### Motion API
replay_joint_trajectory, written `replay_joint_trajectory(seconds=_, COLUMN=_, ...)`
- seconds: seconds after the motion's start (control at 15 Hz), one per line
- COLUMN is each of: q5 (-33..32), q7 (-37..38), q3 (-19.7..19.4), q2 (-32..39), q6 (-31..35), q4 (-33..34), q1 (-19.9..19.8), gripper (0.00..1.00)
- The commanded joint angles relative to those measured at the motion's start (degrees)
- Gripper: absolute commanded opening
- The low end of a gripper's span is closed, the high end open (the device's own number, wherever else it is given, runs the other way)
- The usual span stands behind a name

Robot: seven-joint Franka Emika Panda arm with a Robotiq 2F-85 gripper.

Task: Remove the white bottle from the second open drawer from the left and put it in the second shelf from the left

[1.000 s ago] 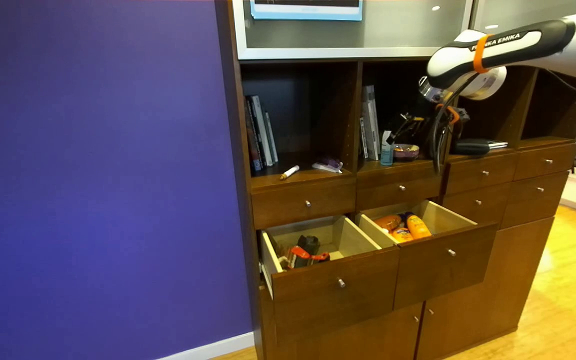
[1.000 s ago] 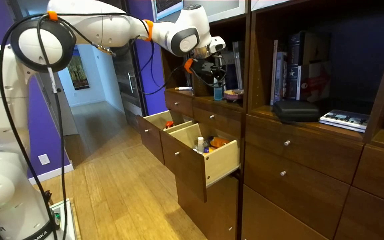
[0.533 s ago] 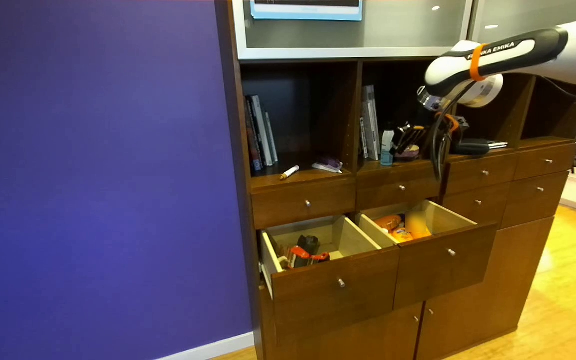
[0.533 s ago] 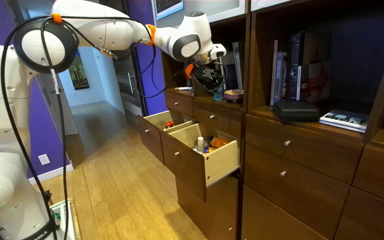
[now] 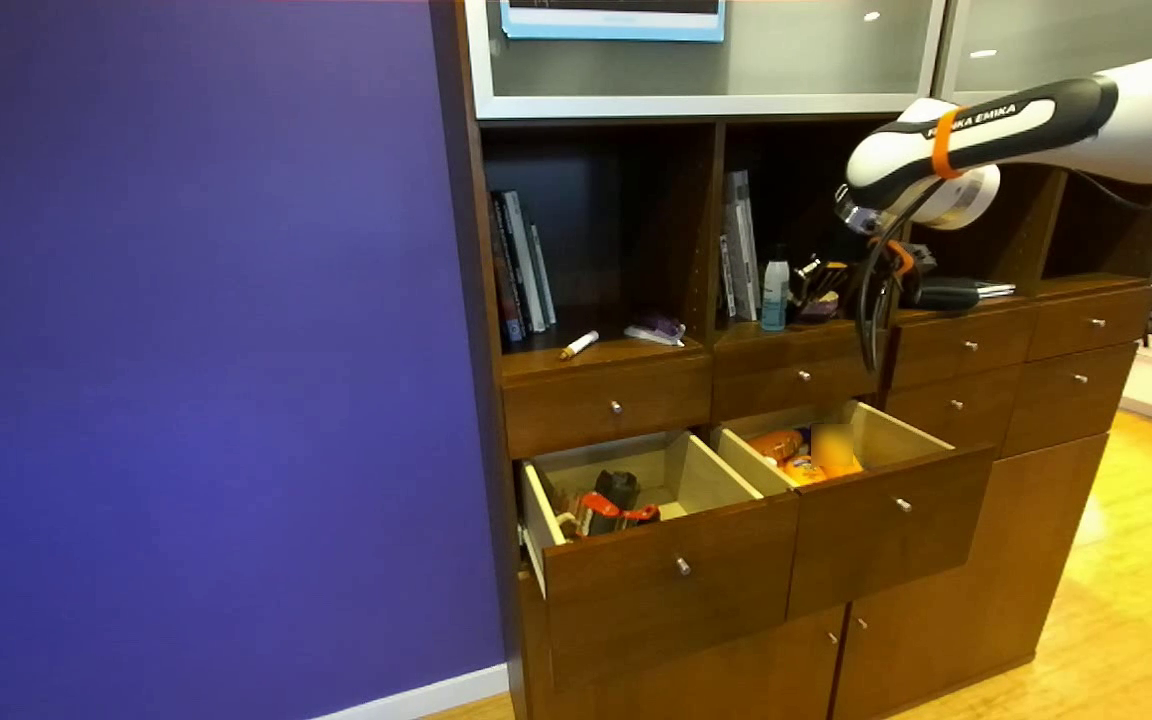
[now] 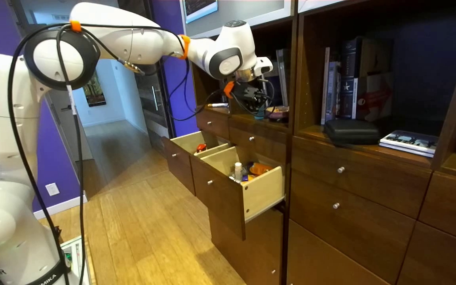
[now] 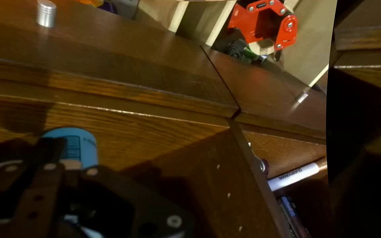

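Since white bottle stood near front edge of second shelf, reaching for it looked under way | claw alongside (couldn't tell if spread, tbh) | grasp still remained, probably

In both exterior views the floor is bright, the shelf dim. In an exterior view, 2 small glints show on the glass, and a square blur masks part of an orange item. In the wrist view, a knob gleams, shadows cross the shelf, and the right edge is dark and distorted.
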Motion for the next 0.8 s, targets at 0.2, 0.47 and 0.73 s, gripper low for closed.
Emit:
replay_joint_trajectory(seconds=0.2, q5=1.2, q7=-0.7, q3=2.7, q2=1.6, q6=5.0, q4=0.5, q1=-1.7, gripper=0.00)
replay_joint_trajectory(seconds=0.47, q5=2.3, q7=-1.4, q3=4.1, q2=2.1, q6=6.3, q4=0.3, q1=-2.6, gripper=0.00)
replay_joint_trajectory(seconds=0.73, q5=1.2, q7=-0.9, q3=4.3, q2=1.0, q6=4.1, q4=-1.3, q1=-2.8, gripper=0.00)
